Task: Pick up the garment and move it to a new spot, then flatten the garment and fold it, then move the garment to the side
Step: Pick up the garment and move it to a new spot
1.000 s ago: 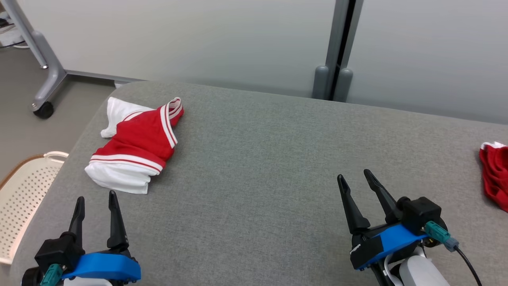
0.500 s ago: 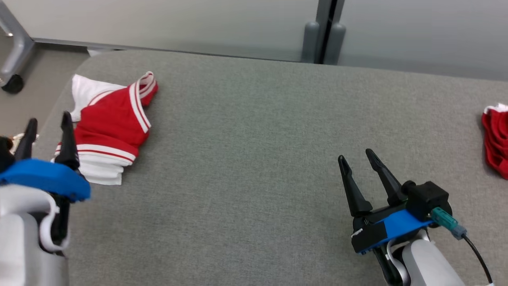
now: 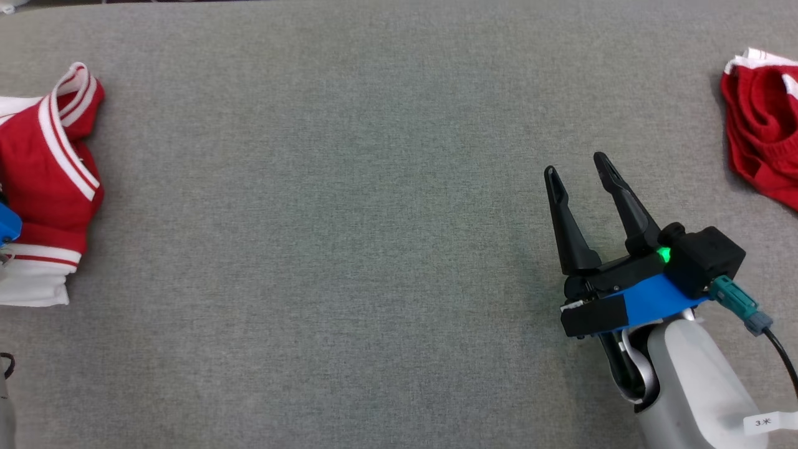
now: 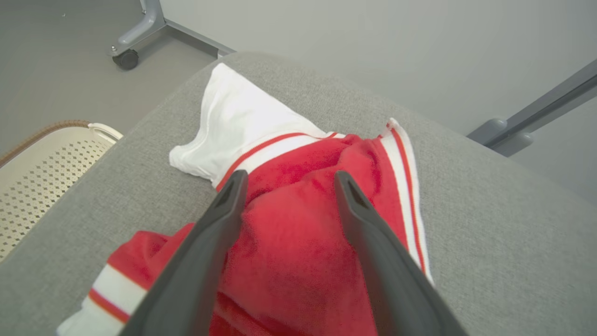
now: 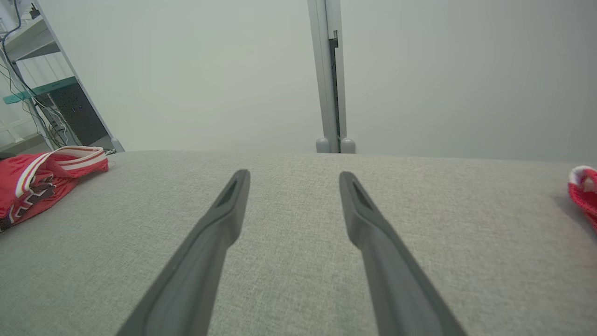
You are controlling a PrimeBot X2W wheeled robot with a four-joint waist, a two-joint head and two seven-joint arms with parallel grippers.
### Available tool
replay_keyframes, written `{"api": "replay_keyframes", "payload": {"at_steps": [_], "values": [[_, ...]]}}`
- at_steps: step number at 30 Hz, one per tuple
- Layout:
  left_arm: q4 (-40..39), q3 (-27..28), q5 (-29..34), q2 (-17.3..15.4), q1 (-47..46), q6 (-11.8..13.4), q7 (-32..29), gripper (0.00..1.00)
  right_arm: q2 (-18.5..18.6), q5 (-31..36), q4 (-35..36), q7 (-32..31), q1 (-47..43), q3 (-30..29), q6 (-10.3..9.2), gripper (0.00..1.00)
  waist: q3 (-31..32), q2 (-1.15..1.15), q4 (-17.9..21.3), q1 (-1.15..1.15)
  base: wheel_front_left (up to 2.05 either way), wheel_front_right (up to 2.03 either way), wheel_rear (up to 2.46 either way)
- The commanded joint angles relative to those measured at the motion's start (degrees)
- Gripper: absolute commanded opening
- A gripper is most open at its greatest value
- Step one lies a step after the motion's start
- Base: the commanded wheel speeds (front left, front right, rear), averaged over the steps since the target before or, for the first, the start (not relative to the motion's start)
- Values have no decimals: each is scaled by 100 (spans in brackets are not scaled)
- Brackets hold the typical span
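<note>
A red garment with white stripes and white panels [image 3: 43,168] lies bunched at the left end of the grey padded surface [image 3: 349,218]. In the left wrist view my left gripper [image 4: 290,176] hovers over its red part [image 4: 289,242], fingers open, nothing between them. Whether they touch the cloth I cannot tell. A blue bit of the left hand [image 3: 7,224] shows at the head view's left edge. My right gripper [image 3: 576,164] stands open and empty over bare surface at the right, also seen from its own wrist [image 5: 293,174], with the garment [image 5: 28,186] far to its left.
A second red garment [image 3: 760,143] lies crumpled at the right edge [image 5: 583,191]. A perforated cream basket [image 4: 42,163] stands on the floor beside the surface's left end. A wheeled stand leg [image 4: 140,28], a grey post [image 5: 331,74] and a pale wall lie beyond.
The head camera has tilted down and the whole picture has shifted. My left gripper has moved forward from the near edge to above the striped garment. The right gripper stays open in much the same place.
</note>
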State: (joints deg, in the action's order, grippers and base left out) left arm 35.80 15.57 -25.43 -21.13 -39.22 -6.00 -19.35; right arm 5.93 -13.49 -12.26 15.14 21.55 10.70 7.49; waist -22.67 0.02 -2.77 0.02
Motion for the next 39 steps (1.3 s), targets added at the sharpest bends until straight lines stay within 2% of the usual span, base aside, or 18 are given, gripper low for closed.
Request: {"api": "replay_keyframes", "payload": {"at_steps": [1,10,11,12,18,24,32,39], "values": [[368,8,-47,-96,-120,-16,-116,100,24,-10,73,-1,108,19,1,100,-86,-2,86,-2,0,0,0],[1620,-227,-110,-178,-302,-95,-320,100,-3,-24,112,-1,160,30,1,100,-239,-2,128,-2,0,0,0],[1703,-260,-110,-180,-323,-98,-285,61,-3,-30,99,-1,175,43,1,100,-238,-2,109,-2,0,0,0],[1757,-290,-111,-189,-364,-111,-212,0,0,-29,85,-1,186,64,1,100,-234,-2,88,-2,0,0,0],[1850,-583,-115,-350,-603,-157,311,0,-23,-74,-13,-1,177,137,1,100,73,-2,-12,-2,0,0,0],[1383,-1255,-306,-545,-497,-149,555,0,-90,-132,-80,-1,-112,62,1,100,720,-2,0,-2,0,0,0],[132,-2053,-748,-778,-91,-150,490,0,-172,-213,-190,-2,-587,-52,1,100,1619,-2,125,-2,0,0,0],[-1474,-2349,-1088,-555,352,-137,62,0,-205,-234,-176,0,-881,-128,1,100,2036,-2,438,-2,0,0,0]]}}
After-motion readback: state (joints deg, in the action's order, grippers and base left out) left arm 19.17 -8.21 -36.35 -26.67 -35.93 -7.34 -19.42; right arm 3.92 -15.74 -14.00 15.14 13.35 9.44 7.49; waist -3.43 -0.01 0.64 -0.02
